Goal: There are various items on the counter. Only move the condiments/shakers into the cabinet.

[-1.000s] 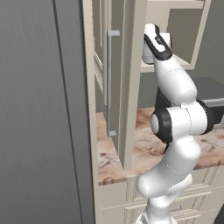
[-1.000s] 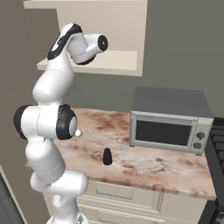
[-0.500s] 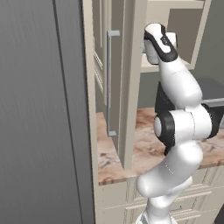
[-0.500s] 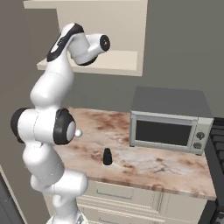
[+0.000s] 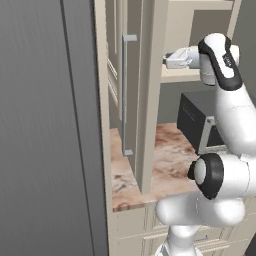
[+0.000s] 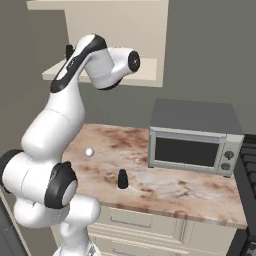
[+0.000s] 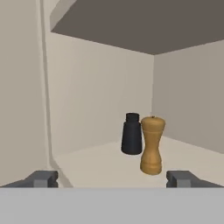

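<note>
The end effector (image 7: 111,178) has drawn back, spread wide and empty; one black shaker (image 6: 122,179) on the marbled counter (image 6: 165,185).

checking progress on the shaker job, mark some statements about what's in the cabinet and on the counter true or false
1. Two shakers stand in the cabinet: a tan shaker and a black shaker. True.
2. The gripper is shut on the tan shaker. False: its fingers stand wide apart, holding nothing.
3. A black shaker is on the counter. True.
4. The microwave sits in the cabinet. False: it sits on the counter.
5. The tan shaker lies on its side. False: it stands upright.
</note>
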Motion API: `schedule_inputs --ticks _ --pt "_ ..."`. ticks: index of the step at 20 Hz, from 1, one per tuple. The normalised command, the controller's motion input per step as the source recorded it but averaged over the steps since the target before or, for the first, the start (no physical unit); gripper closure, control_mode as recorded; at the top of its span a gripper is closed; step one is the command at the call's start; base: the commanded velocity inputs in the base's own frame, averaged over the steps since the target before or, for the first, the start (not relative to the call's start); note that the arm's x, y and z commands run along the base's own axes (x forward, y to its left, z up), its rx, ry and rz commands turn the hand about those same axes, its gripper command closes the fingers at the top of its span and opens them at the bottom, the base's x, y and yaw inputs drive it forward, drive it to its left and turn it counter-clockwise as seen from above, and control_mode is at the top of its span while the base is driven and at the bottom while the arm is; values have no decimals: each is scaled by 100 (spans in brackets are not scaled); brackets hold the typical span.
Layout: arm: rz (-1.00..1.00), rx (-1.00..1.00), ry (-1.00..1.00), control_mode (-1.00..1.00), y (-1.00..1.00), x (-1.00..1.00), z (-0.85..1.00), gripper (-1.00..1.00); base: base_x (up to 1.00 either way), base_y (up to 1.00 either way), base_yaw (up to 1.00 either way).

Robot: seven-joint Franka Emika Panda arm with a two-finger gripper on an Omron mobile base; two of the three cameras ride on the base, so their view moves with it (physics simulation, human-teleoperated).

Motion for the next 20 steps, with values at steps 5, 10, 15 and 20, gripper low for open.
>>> schedule_inputs --ticks 5,10,15,20 --pt "5 0 -12 -100 -58 -100 19 -100 0 0 0" --pt "9 0 -2 -100 -72 -100 -1 -100 0 0 0" --pt "13 0 0 -100 -79 -77 -27 -100 0 0 0" --pt "14 0 0 -100 -66 -51 -40 -100 0 0 0"
